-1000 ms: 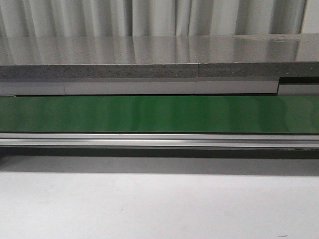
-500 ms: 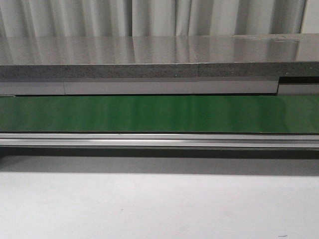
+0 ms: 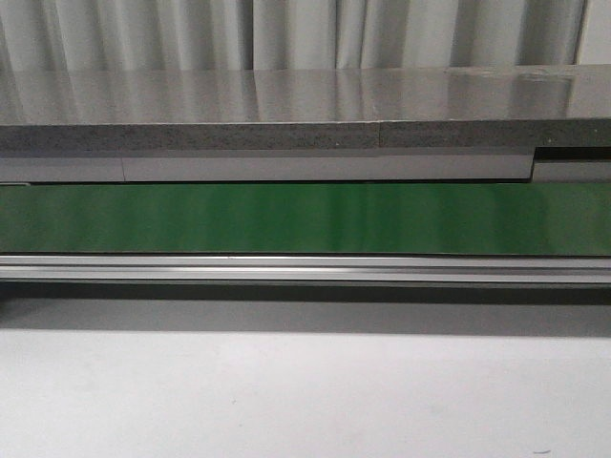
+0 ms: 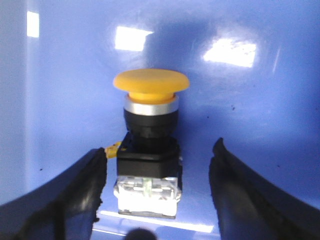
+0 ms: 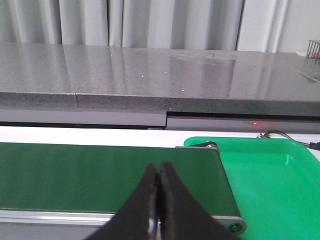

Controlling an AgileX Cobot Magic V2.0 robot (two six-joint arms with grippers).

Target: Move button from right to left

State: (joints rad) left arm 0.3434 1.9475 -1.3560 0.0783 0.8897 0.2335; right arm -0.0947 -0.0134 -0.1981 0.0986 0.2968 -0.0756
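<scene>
The button (image 4: pixel 150 90) shows only in the left wrist view. It has a round yellow-orange cap, a silver ring, a black blocky body and a pale base with a small green mark. It rests on the floor of a blue bin (image 4: pixel 260 100). My left gripper (image 4: pixel 159 147) is open, with one black finger (image 4: pixel 75 190) on each side of the button's base and a gap on both sides. My right gripper (image 5: pixel 159 167) is shut and empty above the green conveyor belt (image 5: pixel 75 175). Neither gripper nor the button shows in the front view.
A bright green tray (image 5: pixel 270 180) sits just past the belt's end. A grey stone counter (image 3: pixel 286 105) runs behind the belt (image 3: pixel 305 218), with curtains beyond. A metal rail and a white table (image 3: pixel 305 391) lie in front.
</scene>
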